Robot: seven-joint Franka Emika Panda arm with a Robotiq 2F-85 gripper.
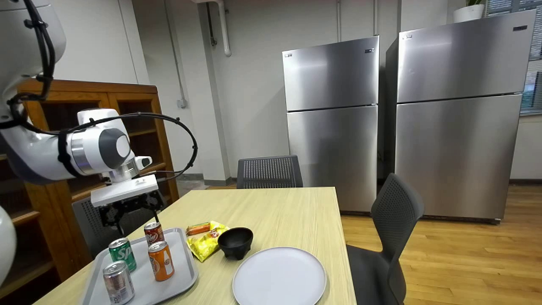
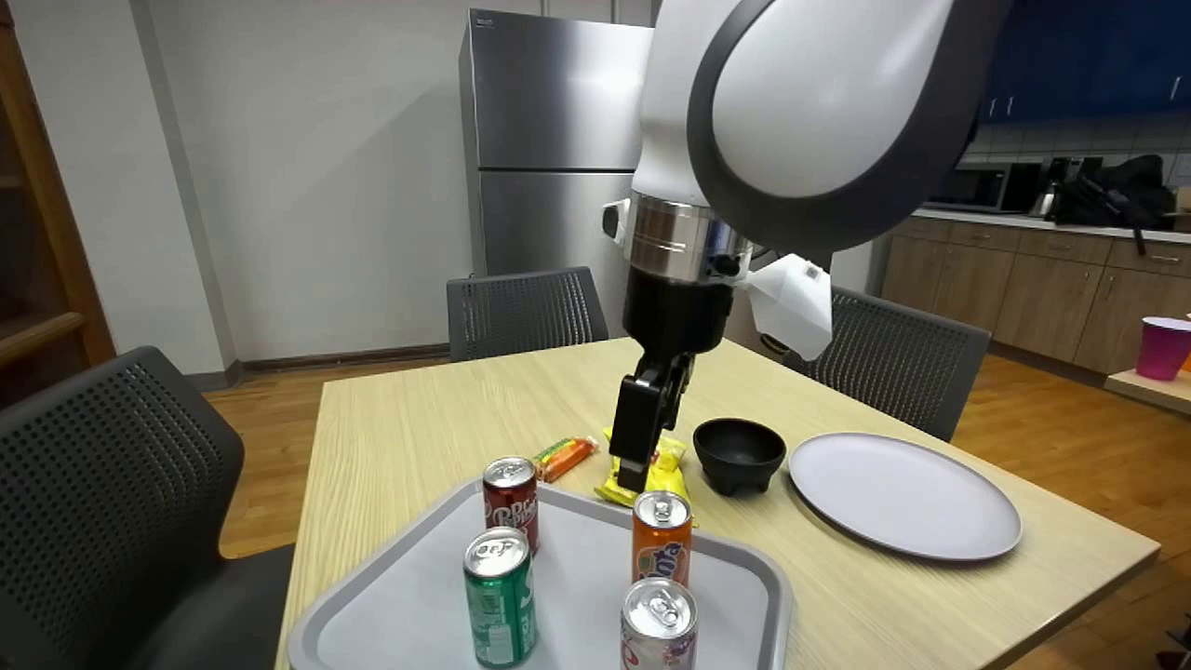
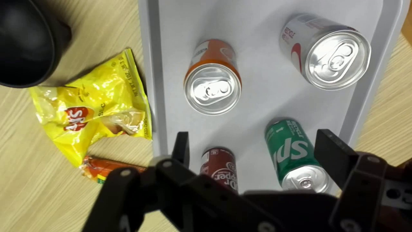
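Observation:
My gripper [image 3: 256, 148] hangs above the grey tray [image 3: 257, 96] with its jaws wide apart and holds nothing. Below it in the wrist view, a green Sprite can [image 3: 286, 141] lies nearer the right finger and a dark red Dr Pepper can [image 3: 220, 164] nearer the left, partly hidden by the gripper. An orange Fanta can [image 3: 215, 51] and a silver can [image 3: 299, 42] stand farther up that view. All these cans are upright on the tray. In an exterior view the gripper [image 1: 139, 225] is above the Dr Pepper can [image 1: 153, 234] and Sprite can [image 1: 123, 254], apparently without contact.
Beside the tray on the wooden table [image 1: 271, 207] are a yellow chip bag [image 1: 207, 241], an orange wrapped snack [image 1: 198, 228] and a black bowl [image 1: 235, 242]. A pale round plate [image 1: 279, 275] is past the bowl. Dark chairs [image 2: 526, 312] surround the table.

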